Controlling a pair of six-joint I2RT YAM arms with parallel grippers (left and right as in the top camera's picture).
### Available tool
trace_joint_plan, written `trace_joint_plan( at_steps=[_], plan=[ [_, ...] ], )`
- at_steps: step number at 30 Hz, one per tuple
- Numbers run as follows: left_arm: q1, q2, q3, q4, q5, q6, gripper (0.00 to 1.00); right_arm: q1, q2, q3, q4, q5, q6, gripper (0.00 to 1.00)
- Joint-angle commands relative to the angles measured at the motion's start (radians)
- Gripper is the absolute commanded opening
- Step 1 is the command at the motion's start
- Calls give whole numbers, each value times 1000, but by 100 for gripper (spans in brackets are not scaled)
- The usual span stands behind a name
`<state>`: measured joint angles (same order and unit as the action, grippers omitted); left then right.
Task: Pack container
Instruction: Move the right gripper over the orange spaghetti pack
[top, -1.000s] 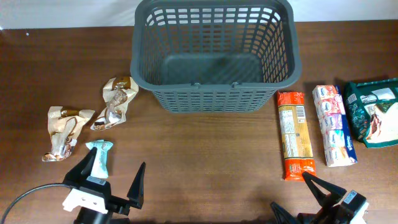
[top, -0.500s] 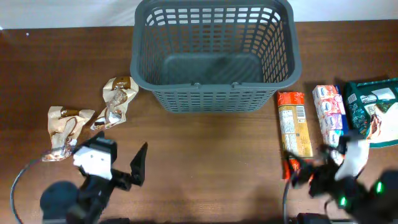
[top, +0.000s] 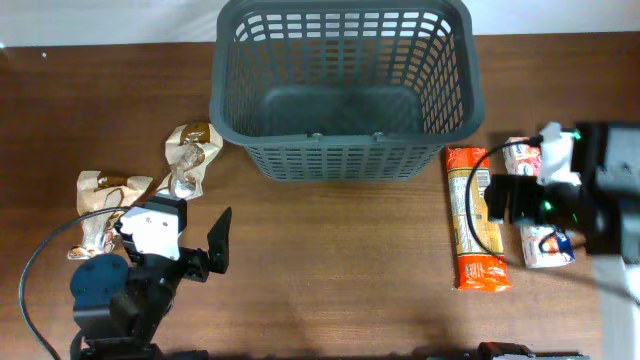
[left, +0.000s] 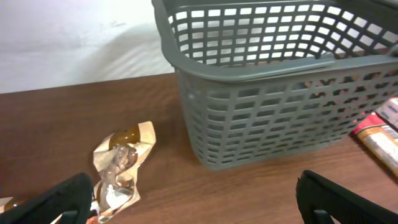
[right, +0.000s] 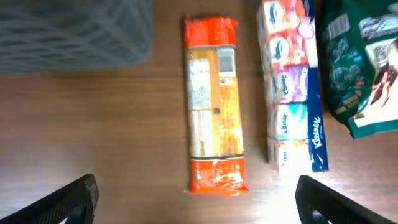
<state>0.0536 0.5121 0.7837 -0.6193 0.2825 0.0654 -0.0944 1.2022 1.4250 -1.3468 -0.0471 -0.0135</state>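
The dark grey slotted basket (top: 345, 160) stands empty at the back middle of the table, and its near wall shows in the left wrist view (left: 267, 118). My left gripper (top: 172, 220) is open and empty at the front left, just in front of two crumpled brown wrappers (top: 187, 160) (top: 105, 195). One wrapper shows in the left wrist view (left: 121, 165). My right gripper (top: 515, 198) is open and empty, held above an orange packet (top: 476, 220) (right: 212, 112) and a tissue pack (top: 545, 250) (right: 289, 87).
A green bag (right: 367, 68) lies right of the tissue pack; in the overhead view the right arm covers it. Bare brown tabletop (top: 340, 270) lies between the two arms in front of the basket. A white wall (left: 74, 43) runs behind the table.
Both arms have moved in from the front edge. The left gripper now covers the small teal packet. The right arm has swung back over the tissue pack and green bag.
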Motion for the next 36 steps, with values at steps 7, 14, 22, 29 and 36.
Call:
trace_joint_plan(
  at_steps=[7, 14, 22, 29, 36],
  plan=[
    [1, 6, 11, 8, -18, 19, 99, 9, 211, 16, 24, 29, -197, 99],
    [1, 6, 11, 5, -18, 19, 99, 9, 325, 15, 103, -60, -232, 99],
    [1, 6, 10, -6, -18, 19, 99, 9, 386, -8, 133, -100, -240, 99],
    [1, 14, 8, -10, -22, 19, 99, 9, 386, -65, 137, -100, -214, 99],
    [1, 43, 8, -13, -22, 19, 99, 9, 312, -177, 177, -111, -168, 99]
  ],
)
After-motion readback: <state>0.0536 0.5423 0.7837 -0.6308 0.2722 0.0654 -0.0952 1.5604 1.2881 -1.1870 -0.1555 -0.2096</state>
